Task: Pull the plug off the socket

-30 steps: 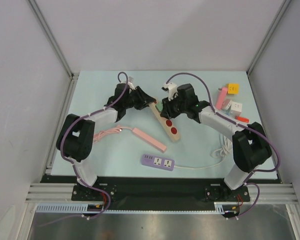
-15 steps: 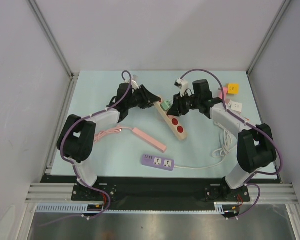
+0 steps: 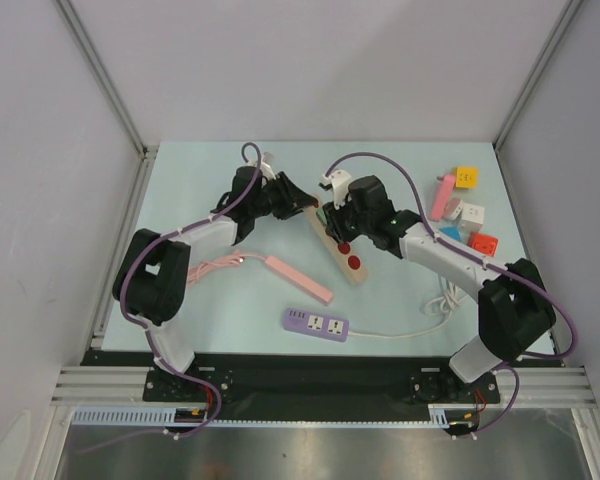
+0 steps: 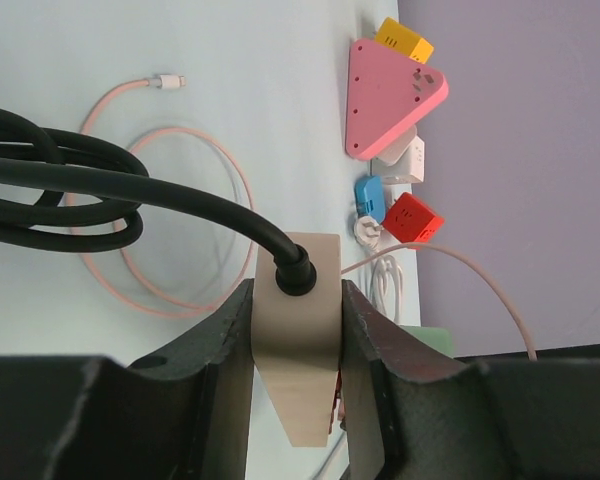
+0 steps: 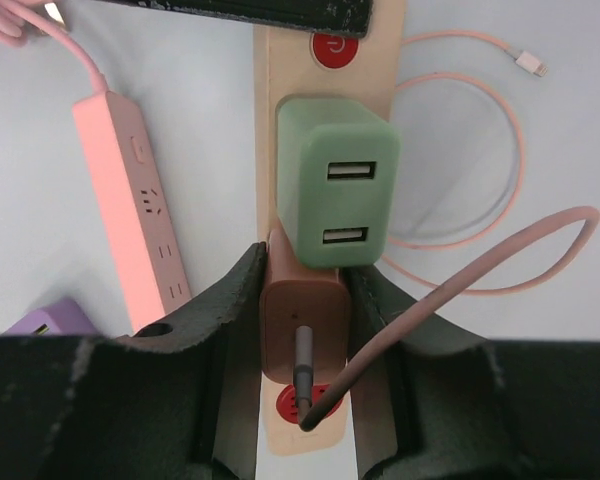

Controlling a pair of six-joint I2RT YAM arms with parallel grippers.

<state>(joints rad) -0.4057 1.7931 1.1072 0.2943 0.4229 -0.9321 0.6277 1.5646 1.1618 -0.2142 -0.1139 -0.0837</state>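
Right claw (image 5: 306,290), lower centre of the right wrist view: fingers closed on the two flat sides of the plug (image 5: 305,320), pads touching the body. Gripping it.

The plug is a small brownish-pink block sitting in the socket strip (image 5: 380,75). Its thin pink cable (image 5: 450,270) leaves the back and loops off to the right. Directly above it in frame is a green charger (image 5: 335,180) with two USB ports, touching or nearly touching the plug's top edge. There is a red button (image 5: 332,48) at the strip's upper end.

Left claw (image 4: 295,300), lower centre of the left wrist view: clamped across the beige strip end, right where the black cord (image 4: 80,190) enters.

In the top view the strip lies diagonally at the centre of the desk (image 3: 250,310), with both claws on it. A pink strip (image 5: 130,210) lies apart on the left.

Handling, judged:
- The plug looks like rigid plastic, light, with smooth sides, so it could slip under a weak squeeze.
- Its pins are probably held in by friction.
- Best hold is on the body's flat sides, as now. The cable is soft and would strain if pulled.
- Pull straight out along the pins. Tilting could jam it or bump the green charger.
- The strip is light and would likely lift with the plug unless its end is held down.
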